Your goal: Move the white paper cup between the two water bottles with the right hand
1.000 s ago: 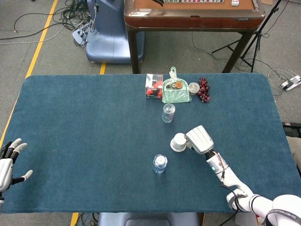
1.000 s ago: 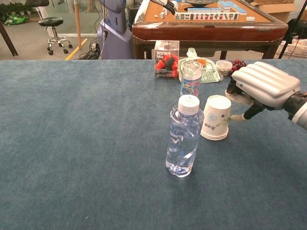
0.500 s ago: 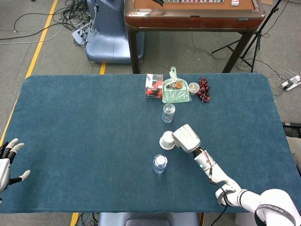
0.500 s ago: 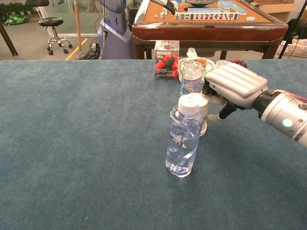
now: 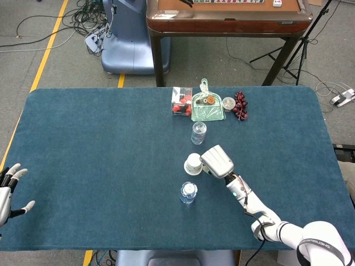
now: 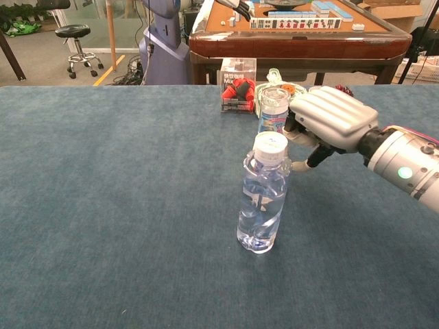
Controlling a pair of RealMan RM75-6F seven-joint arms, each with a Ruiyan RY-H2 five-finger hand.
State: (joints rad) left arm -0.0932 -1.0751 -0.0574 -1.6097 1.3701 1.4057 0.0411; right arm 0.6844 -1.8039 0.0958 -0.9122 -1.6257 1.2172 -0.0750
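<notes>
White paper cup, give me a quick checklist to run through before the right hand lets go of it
1. White paper cup between the near water bottle and the far water bottle: ok in the head view.
2. Right hand against the cup: ok.
3. Cup resting on the table: cannot tell; the near bottle hides it in the chest view.
4. Both bottles upright: ok.
5. Left hand clear of the work: ok.

The paper cup (image 5: pixel 193 164) stands between the far bottle (image 5: pixel 198 133) and near bottle (image 5: pixel 188 193); the right hand (image 5: pixel 217 162) just beside it.
</notes>
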